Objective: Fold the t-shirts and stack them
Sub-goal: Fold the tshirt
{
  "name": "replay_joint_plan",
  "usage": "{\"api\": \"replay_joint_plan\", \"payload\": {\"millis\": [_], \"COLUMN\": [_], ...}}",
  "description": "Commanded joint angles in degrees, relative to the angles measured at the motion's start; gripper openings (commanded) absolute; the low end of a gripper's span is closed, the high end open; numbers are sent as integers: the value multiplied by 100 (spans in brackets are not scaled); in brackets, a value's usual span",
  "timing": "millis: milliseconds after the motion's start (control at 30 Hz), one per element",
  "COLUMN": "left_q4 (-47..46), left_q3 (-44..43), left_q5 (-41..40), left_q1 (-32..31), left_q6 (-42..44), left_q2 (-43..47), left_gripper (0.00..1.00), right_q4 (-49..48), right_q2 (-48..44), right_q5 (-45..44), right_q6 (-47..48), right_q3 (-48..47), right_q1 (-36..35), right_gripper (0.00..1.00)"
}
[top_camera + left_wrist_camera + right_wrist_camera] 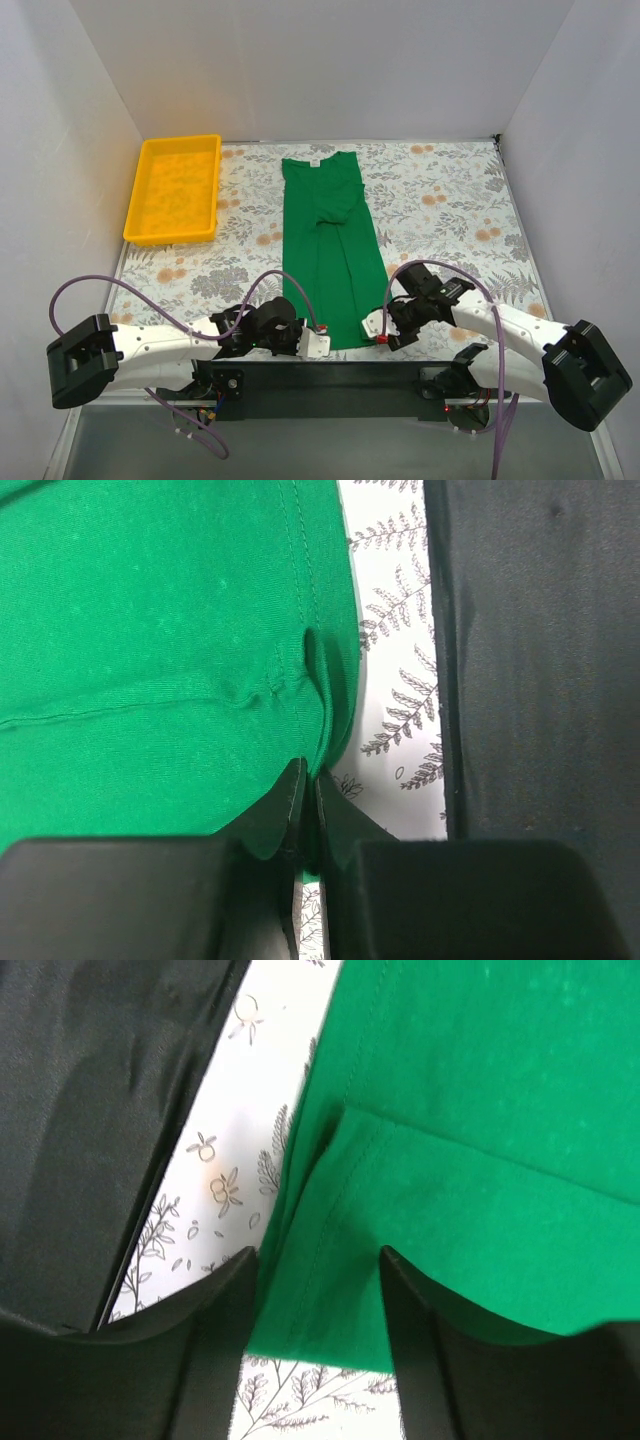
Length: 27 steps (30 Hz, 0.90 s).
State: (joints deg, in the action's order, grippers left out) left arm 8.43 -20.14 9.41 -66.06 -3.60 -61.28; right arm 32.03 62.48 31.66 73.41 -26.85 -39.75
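Yellow tray [172, 190]: far left on the worktop [440, 200], well off to the side.
Left gripper [318, 343]: jaws clenched on the near left hem corner.
Green t-shirt [328, 250]: long strip in the middle, running straight away from both arms, collar far.
Right gripper [378, 330]: jaws released, 1 on each side of the near right hem corner.

- In the top view, the near hem corners of the green t-shirt [330, 250] lie under the left gripper [318, 343] and the right gripper [372, 327]. Their fingers are too small there to tell apart.
- In the left wrist view, the cloth runs off the top and left edges. The pinched hem vanishes between the closed fingers [285, 810].
- In the right wrist view, the cloth is cut off at the top and right. The spread fingers [225, 1310] run off the bottom edge.
- The layers under the folded strip are hidden.
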Motion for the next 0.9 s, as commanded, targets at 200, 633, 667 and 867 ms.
{"api": "replay_joint_plan", "payload": {"millis": [200, 633, 667, 867], "left_q4": [36, -763, -807, -1570], "left_q3": [-95, -366, -446, -1341], "left_q5": [386, 1017, 1089, 1878], "left_q1": [23, 1215, 1366, 2676], "left_q6": [-168, 139, 201, 562], "left_q2": [150, -14, -164, -1393], "left_gripper": [0, 0, 0, 0], "right_q4": [-364, -232, -215, -224], "right_q2": [362, 88, 211, 1939], "right_q5": [-696, -467, -459, -538], "right_q6": [-327, -740, -705, -1003], "right_q3": [93, -1179, -1373, -3050], "right_q1": [-446, 511, 721, 1135], "right_gripper": [36, 1, 1, 1]}}
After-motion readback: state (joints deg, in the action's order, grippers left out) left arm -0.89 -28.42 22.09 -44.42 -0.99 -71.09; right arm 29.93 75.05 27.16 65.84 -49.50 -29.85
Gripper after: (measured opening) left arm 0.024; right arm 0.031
